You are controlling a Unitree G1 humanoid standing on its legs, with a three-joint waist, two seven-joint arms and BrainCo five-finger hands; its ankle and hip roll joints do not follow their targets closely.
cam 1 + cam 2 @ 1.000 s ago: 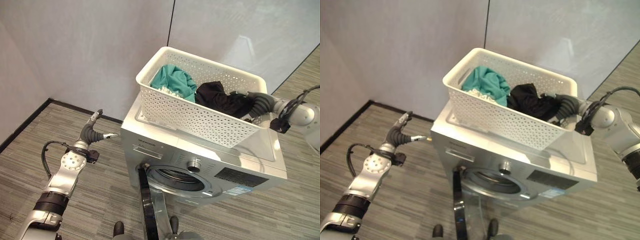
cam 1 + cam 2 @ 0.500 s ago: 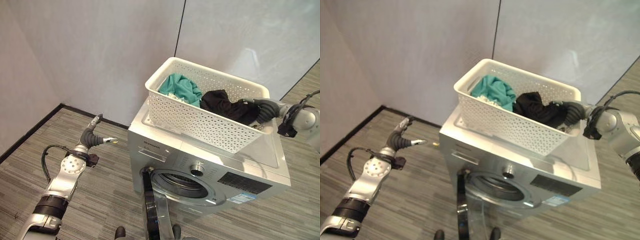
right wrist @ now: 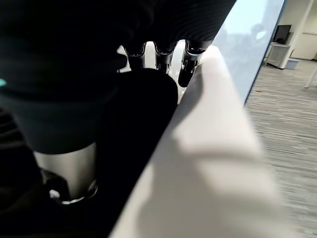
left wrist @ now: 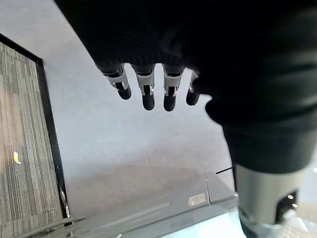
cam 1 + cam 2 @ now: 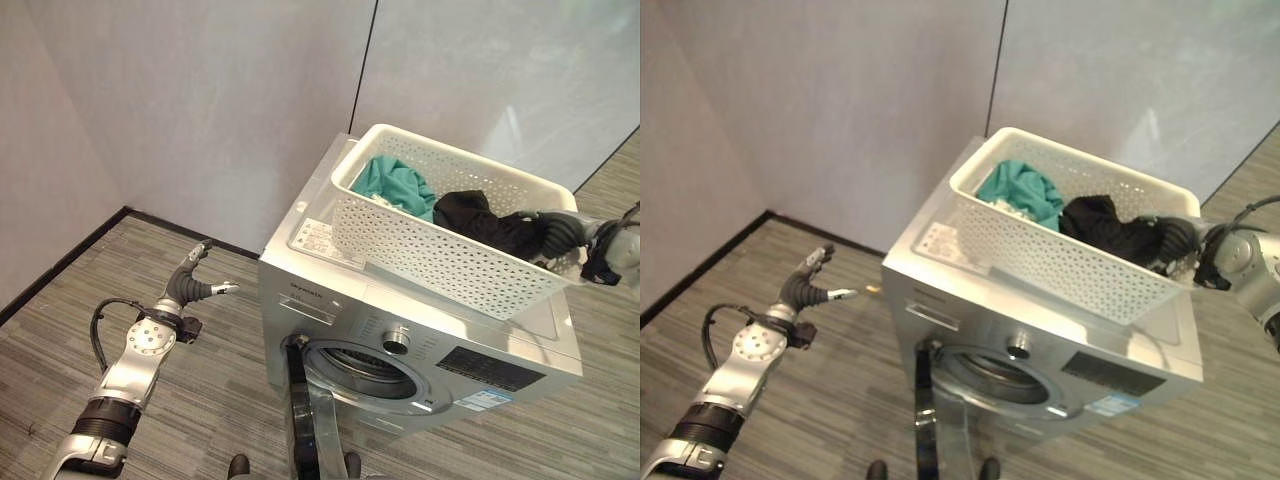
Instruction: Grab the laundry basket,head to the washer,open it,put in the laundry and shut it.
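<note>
Our right hand (image 5: 556,232) reaches into the basket (image 5: 440,262) at its far end on top of the washer (image 5: 420,345), fingers spread on the black garment (image 5: 490,222), likely to lift it out for the open drum below. Our left hand (image 5: 195,285) hangs with relaxed fingers well clear of the washer's left side. Lengthwise the basket runs along the washer's top, its right end overhanging the edge.

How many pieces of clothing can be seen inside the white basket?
2. A teal garment lies at the basket's left end; a black garment lies toward its right end, by the right hand. More may be hidden underneath.
</note>
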